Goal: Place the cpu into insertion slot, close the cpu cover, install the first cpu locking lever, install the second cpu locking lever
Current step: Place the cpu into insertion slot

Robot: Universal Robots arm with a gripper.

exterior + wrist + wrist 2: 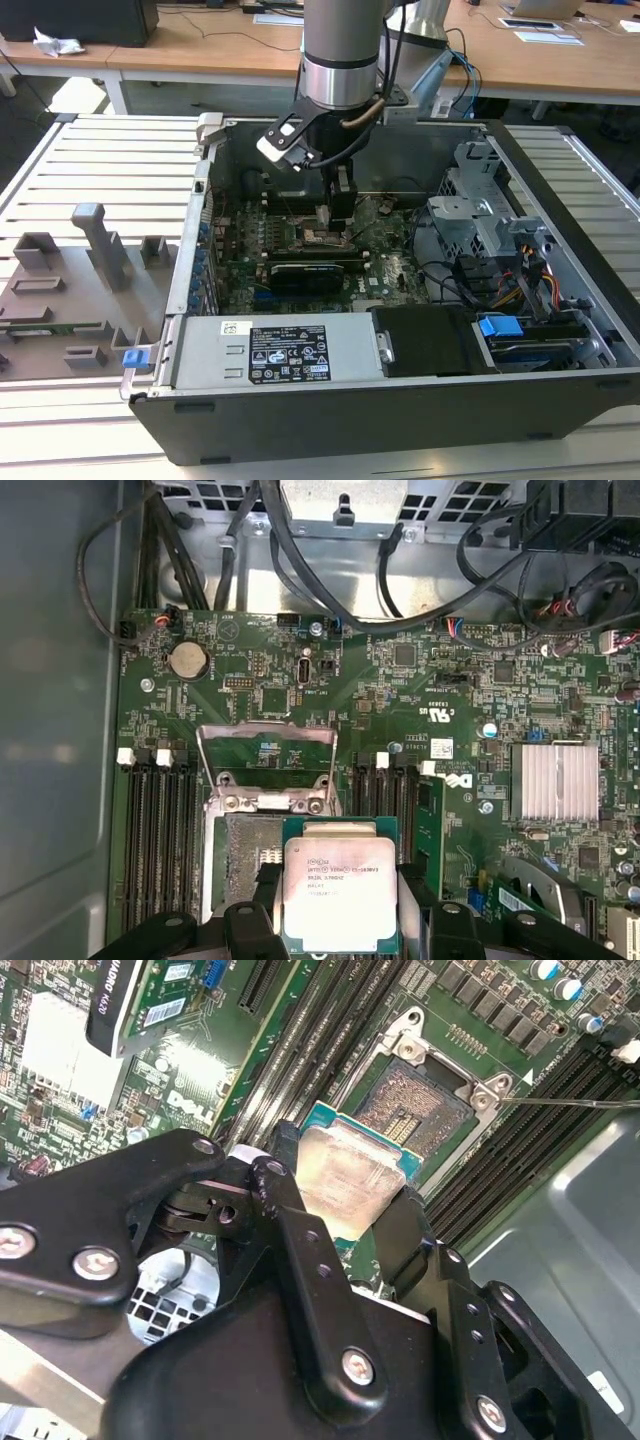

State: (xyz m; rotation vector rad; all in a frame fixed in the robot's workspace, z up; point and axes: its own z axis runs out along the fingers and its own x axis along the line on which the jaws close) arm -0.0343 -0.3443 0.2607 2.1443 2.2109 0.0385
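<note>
Gripping: gripper [345, 1188] has its two black fingers [285, 1175] clamped on opposite edges of the cpu [340, 895], metal top facing the cameras
Cpu position: held level, partly over the insertion slot [245, 855] and offset to one side of it; contact with the slot cannot be told
Slot: dark centre uncovered, one side hidden behind the chip in both wrist views
Cpu cover [265, 728]: swung up and open at the edge of the slot, board visible through its window
Flanking: long black memory slots [160, 830] run along both sides of the slot, close to the fingers
Nearby on board: finned silver heatsink [555, 780], coin cell [186, 660], black cables [300, 570] draped past the board's edge
Exterior view: arm [340, 50] reaches down into the open case [400, 410], hiding the far part of the board; black card [310, 272] lies just near of the slot; grey fixture tray [90, 250] sits outside, on the exterior view's left
</note>
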